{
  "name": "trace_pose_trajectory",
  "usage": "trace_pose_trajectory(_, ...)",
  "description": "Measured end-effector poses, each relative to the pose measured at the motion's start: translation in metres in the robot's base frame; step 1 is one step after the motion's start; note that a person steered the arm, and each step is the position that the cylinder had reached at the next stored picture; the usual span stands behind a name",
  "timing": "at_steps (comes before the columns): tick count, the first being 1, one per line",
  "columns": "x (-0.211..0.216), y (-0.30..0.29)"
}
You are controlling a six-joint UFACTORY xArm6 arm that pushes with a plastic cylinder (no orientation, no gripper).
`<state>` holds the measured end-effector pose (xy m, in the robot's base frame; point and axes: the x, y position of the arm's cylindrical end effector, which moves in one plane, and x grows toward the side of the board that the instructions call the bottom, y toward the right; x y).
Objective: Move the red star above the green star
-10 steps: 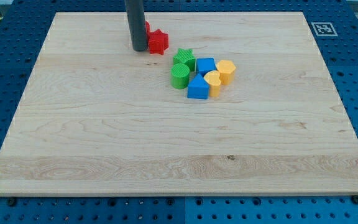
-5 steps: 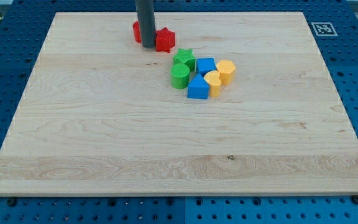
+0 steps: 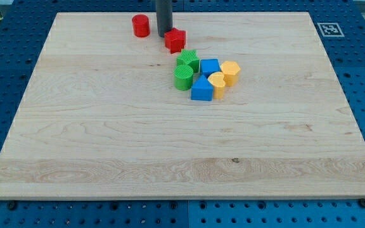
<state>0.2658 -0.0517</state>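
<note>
The red star lies near the view's top, just above and slightly left of the green star. A small gap separates them. My tip rests on the board right at the red star's upper left side, touching or nearly touching it. The dark rod rises from there out of the view's top.
A red cylinder stands left of my tip. Below the green star sits a green cylinder. To their right cluster a blue cube, a blue triangular block, a yellow heart-like block and a yellow block.
My tip has moved to the right and slightly up, pushing the red star right toward the green star. The red cylinder, partly hidden behind the rod before, now shows fully.
</note>
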Motion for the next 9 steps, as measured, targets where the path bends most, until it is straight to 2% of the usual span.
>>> trace_pose_trajectory(1,0.004,-0.017)
trace_pose_trajectory(4,0.007,0.044)
trace_pose_trajectory(5,0.007,0.047)
trace_pose_trajectory(7,0.004,0.040)
trace_pose_trajectory(8,0.005,0.013)
trace_pose_trajectory(9,0.019,0.010)
